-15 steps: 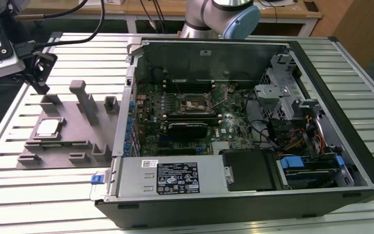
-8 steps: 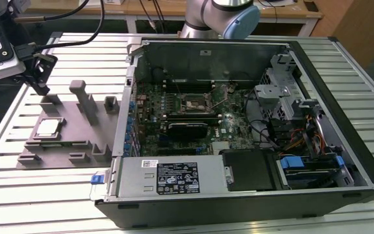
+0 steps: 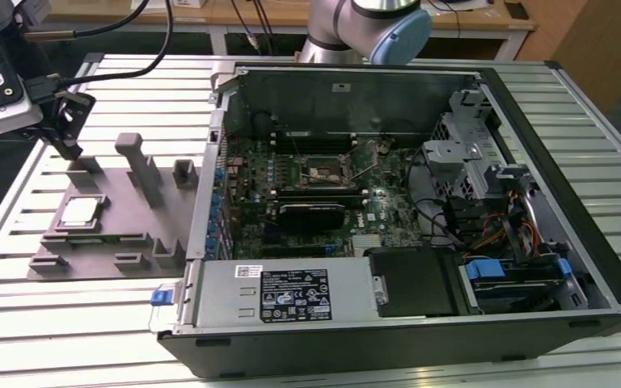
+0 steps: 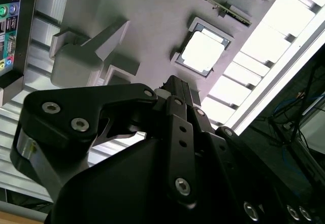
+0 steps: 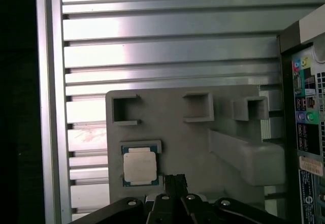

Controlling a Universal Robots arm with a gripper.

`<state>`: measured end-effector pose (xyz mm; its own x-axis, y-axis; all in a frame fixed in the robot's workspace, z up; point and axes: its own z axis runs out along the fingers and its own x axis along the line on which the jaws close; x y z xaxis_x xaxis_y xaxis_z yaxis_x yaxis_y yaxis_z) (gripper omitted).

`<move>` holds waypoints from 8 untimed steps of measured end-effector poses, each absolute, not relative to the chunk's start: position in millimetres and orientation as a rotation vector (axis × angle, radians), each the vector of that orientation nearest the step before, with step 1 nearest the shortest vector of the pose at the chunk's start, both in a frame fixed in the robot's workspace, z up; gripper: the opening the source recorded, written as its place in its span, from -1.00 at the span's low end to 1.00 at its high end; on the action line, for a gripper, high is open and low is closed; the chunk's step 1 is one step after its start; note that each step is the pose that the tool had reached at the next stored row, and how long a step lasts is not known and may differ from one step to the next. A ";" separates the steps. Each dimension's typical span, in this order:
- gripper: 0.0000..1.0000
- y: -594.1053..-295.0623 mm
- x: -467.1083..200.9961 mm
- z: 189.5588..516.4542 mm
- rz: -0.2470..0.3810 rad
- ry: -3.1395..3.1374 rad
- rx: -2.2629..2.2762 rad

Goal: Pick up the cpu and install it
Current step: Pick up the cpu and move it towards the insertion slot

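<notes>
Cpu (image 3: 78, 212) lies in a tray (image 3: 100, 246) pocket on the desk (image 3: 62, 323), left-middle of the exterior view — jaws pressed together, empty, hovering upper left, clear of it.

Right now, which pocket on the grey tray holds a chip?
The pocket nearest the hand: the cpu lies in it; the other square pockets hold nothing.

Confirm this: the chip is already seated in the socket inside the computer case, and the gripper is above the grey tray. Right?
Not quite. The chip lies in its pocket on the grey tray, not in the socket, as the first wrist view shows. The gripper is indeed above the tray.
</notes>
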<state>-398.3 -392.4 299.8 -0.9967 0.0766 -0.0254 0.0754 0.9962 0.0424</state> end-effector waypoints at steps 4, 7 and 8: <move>-0.79 -392.4 -399.2 298.0 0.065 3.112 0.119; -0.79 -392.4 -400.0 296.9 0.064 3.112 0.118; -0.79 -392.4 -400.2 296.6 0.064 3.112 0.119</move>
